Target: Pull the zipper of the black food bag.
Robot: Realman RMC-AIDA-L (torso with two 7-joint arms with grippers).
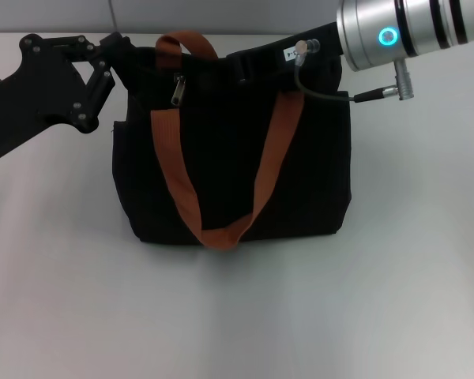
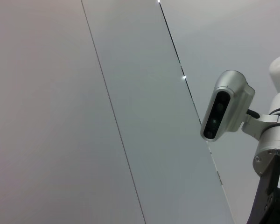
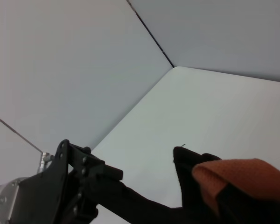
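The black food bag (image 1: 229,181) stands upright in the middle of the white table, its rust-orange handles (image 1: 174,166) hanging down its front. The silver zipper pull (image 1: 177,89) hangs at the rim, left of centre, just under the handle's loop. My left gripper (image 1: 118,51) is at the bag's upper left corner and is shut on the rim fabric. The right wrist view shows it (image 3: 91,179) holding a taut black strip that runs to the bag (image 3: 191,186). My right gripper (image 1: 261,61) lies along the bag's upper right rim, in front of it.
The white table (image 1: 237,316) spreads in front of and beside the bag. A grey panelled wall stands behind. The right arm's silver wrist (image 1: 395,31) and its cable (image 1: 324,91) hang over the bag's right corner. The right arm's wrist camera (image 2: 224,112) shows in the left wrist view.
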